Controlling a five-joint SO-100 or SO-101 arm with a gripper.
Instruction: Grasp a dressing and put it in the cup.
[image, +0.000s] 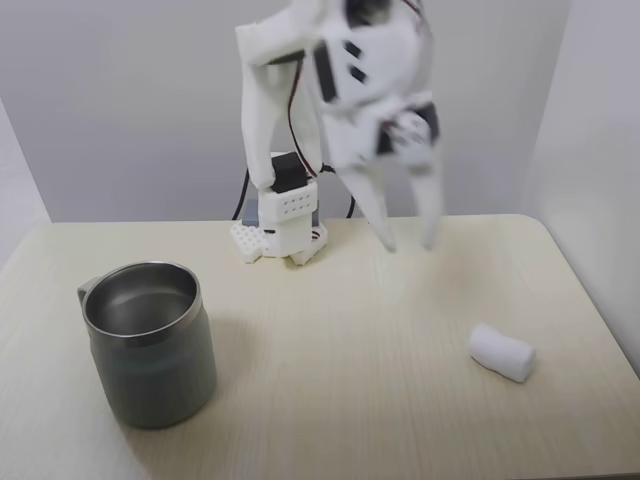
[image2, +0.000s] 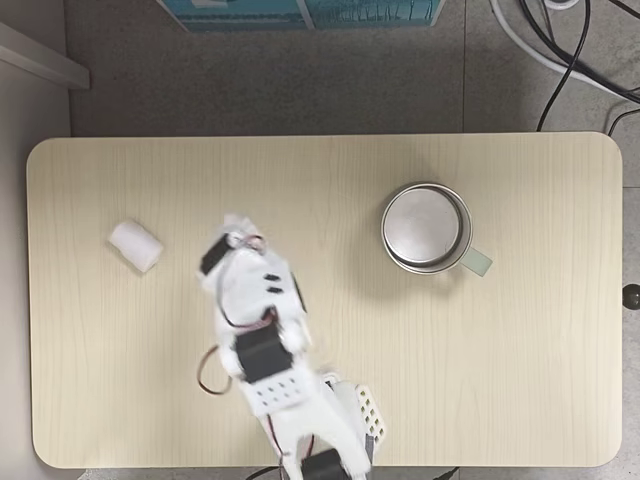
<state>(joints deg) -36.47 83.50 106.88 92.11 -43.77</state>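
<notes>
The dressing is a small white stubby roll lying on its side on the right of the table; the top-down fixed view shows the dressing at the left. The steel cup stands upright at the front left with nothing visible inside, and the cup has its handle pointing left. My white gripper hangs above the table, blurred, fingers pointing down and spread, nothing between them. It is up and to the left of the dressing. From above, the gripper sits right of the roll, apart from it.
The arm's base is fixed at the table's back edge. Walls close in behind and to the right. Cables lie on the floor beyond the table, and the wood between roll and cup is bare.
</notes>
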